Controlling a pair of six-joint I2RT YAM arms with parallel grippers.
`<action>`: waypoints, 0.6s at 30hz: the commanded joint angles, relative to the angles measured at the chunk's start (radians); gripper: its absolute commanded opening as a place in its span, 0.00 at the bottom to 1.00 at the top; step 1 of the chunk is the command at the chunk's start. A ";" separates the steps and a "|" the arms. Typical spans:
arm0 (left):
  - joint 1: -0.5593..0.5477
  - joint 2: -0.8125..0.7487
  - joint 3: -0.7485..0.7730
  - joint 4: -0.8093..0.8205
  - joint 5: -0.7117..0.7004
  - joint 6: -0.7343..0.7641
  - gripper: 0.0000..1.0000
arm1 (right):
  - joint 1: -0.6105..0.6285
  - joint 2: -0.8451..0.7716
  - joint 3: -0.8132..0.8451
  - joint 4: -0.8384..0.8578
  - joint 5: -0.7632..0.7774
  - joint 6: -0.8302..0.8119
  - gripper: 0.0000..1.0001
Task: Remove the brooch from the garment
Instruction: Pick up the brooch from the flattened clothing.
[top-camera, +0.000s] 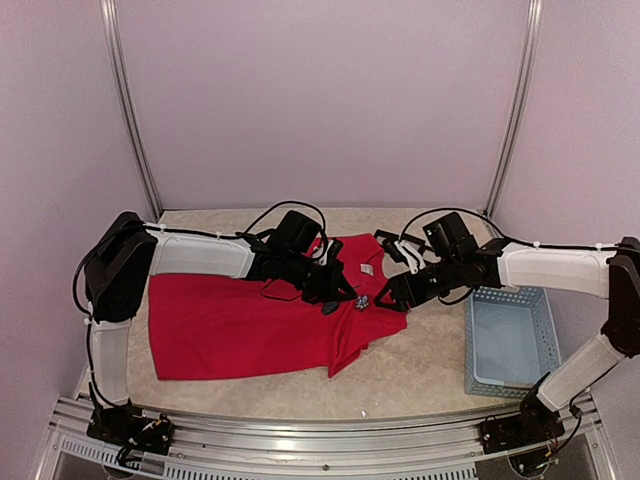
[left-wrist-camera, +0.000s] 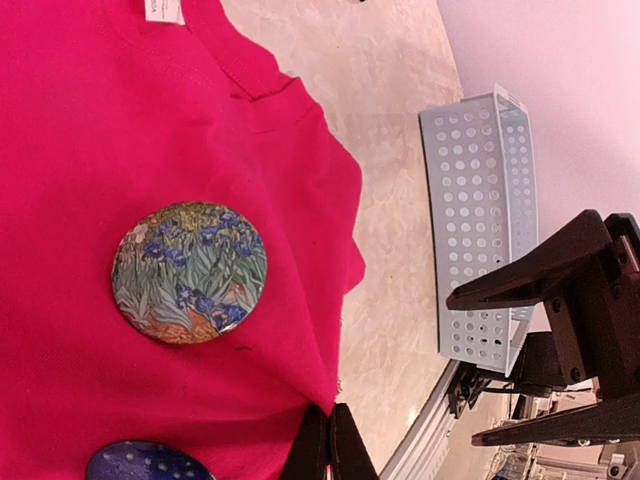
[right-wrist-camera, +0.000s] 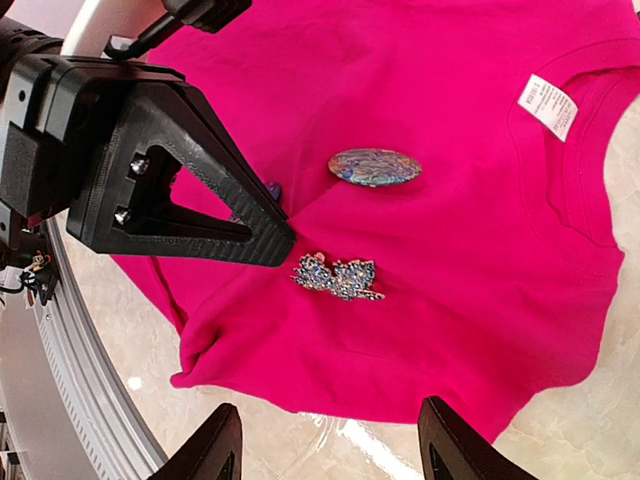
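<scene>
Where the aluminium rail runs along the near edge of the table, the garment begins just beyond it. It lies spread and lightly creased on the marbled top, to the left of the pale blue basket. Over its right-hand part the two grippers come close together. The left gripper has its fingertips together, pinching red fabric so that creases radiate from the tips. A dark blue brooch sits just beside it, partly hidden. The right gripper hangs with its fingers spread apart, holding nothing, over the garment's edge near a sparkly blue brooch. Farther on, a round brooch printed with blue irises sits on the fabric. Beyond it, inside the collar, a white tag carries print too small to read.
</scene>
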 joint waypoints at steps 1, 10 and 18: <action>0.006 -0.047 -0.012 0.038 0.048 0.006 0.00 | 0.014 -0.008 -0.001 0.051 -0.023 0.001 0.62; 0.017 -0.058 -0.030 0.063 0.085 -0.019 0.00 | 0.033 0.106 0.061 0.051 -0.014 0.027 0.52; 0.019 -0.070 -0.041 0.078 0.099 -0.025 0.00 | 0.034 0.166 0.076 0.094 -0.034 0.063 0.49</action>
